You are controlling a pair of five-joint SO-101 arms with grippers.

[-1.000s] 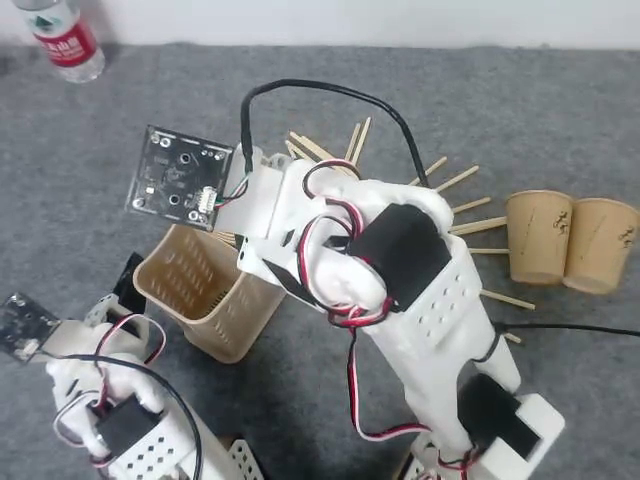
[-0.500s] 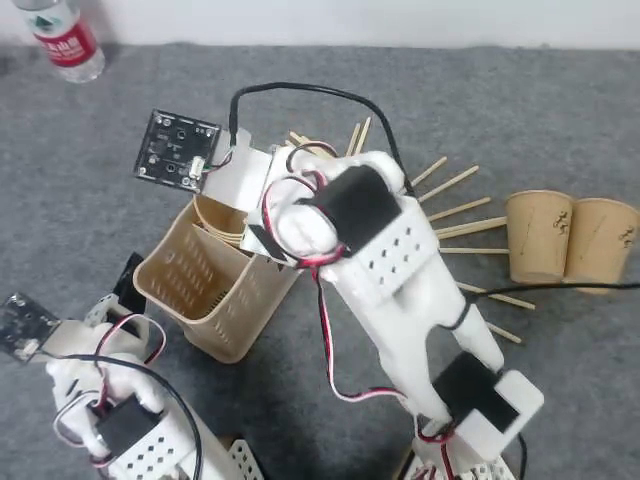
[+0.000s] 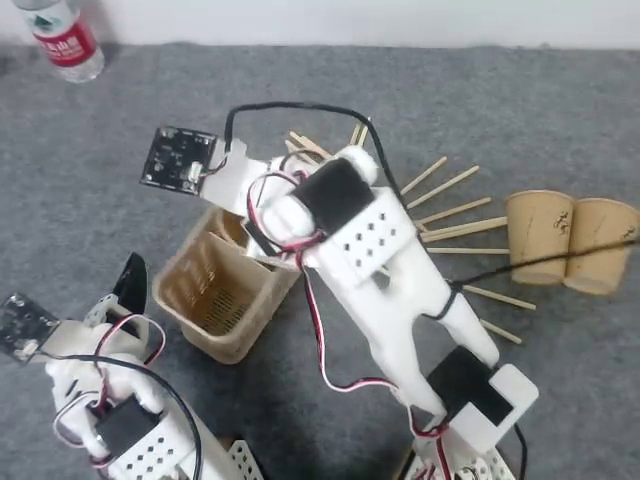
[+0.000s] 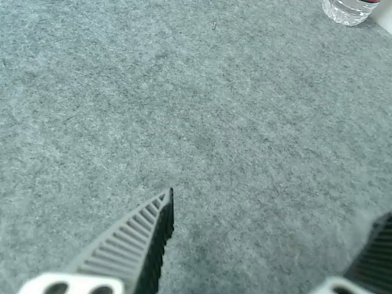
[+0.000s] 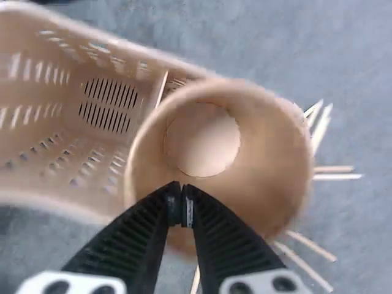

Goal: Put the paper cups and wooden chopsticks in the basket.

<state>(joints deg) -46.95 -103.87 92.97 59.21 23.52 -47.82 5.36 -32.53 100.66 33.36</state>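
Note:
My right gripper (image 5: pixel 181 195) is shut on the rim of a tan paper cup (image 5: pixel 245 165), which it holds mouth-up at the edge of the slotted tan basket (image 5: pixel 61 122). From above, the right arm (image 3: pixel 350 220) covers the basket's far corner (image 3: pixel 205 300). Two more paper cups (image 3: pixel 540 235) (image 3: pixel 600 243) lie side by side at the right. Wooden chopsticks (image 3: pixel 450 215) fan out on the grey mat between the arm and those cups. My left gripper (image 4: pixel 269 239) hangs open over bare mat, left of the basket.
A plastic water bottle (image 3: pixel 62 35) lies at the far left corner by the wall. A black cable (image 3: pixel 560 255) crosses the two lying cups. The left arm's base (image 3: pixel 110 400) sits at the front left.
The right arm has swung left and down over the basket with the cup in its grip. The basket has shifted a little toward the front.

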